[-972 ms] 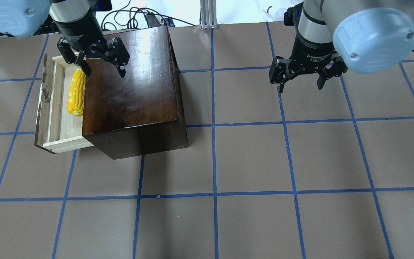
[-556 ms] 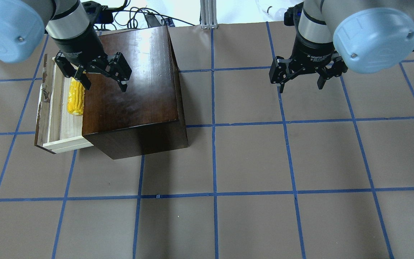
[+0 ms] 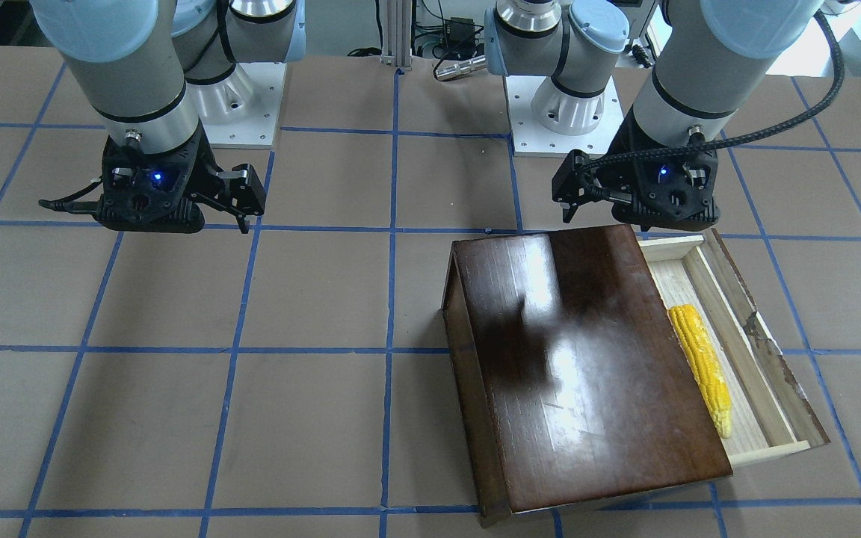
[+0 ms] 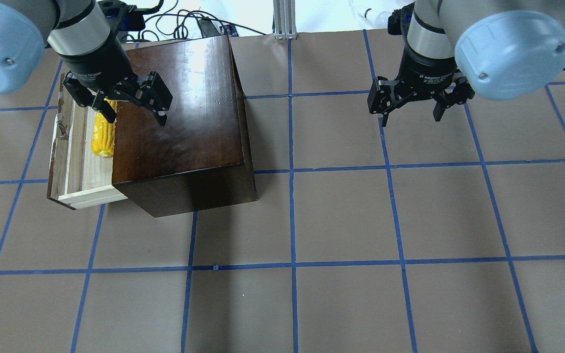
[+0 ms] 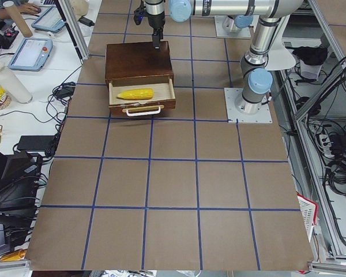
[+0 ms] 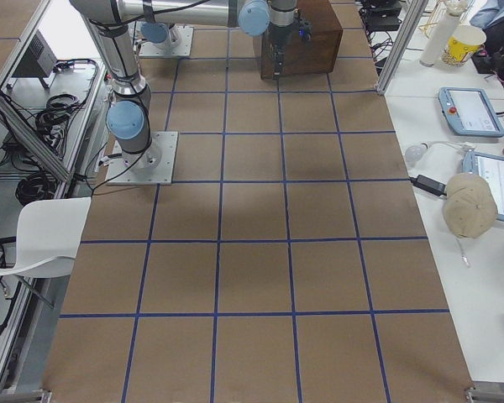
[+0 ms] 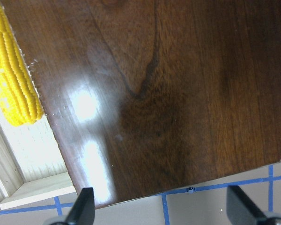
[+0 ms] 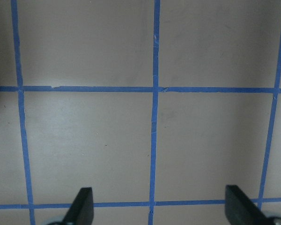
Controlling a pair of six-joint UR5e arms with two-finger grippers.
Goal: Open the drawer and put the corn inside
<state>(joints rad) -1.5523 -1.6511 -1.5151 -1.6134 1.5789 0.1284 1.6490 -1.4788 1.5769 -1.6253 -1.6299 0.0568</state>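
Two robot arms work over a table [image 4: 341,215] covered in matte brown paper and marked into squares by blue tape lines [image 4: 291,196].

The left end effector [image 4: 137,120], black with two jointed fingers, hangs above a glossy dark-brown wooden box [image 4: 179,122]. Its fingers are spread wide and hold nothing. In its wrist view, the two dark fingertips [image 7: 82,206] frame the box's polished top, which shows streaked grain and bright glare.

Below that end effector and off to one side, the drawer [image 4: 69,162] is pulled out of the box. It is a long, shallow tray of pale raw wood. Its front panel is dark brown, worn and chipped, and has a small handle.

The corn [image 4: 102,139] lies inside the drawer, lengthwise, tight against the box's edge. It is a bright yellow cob with bumpy rows of kernels, tapering to a point. From overhead, one finger of the left end effector covers one end of it, but the finger is clear of the cob and does not touch it.

The right end effector [image 4: 410,119] is well apart from the box, over bare brown paper. Its fingers are also spread wide and empty, with only tape lines beneath them.
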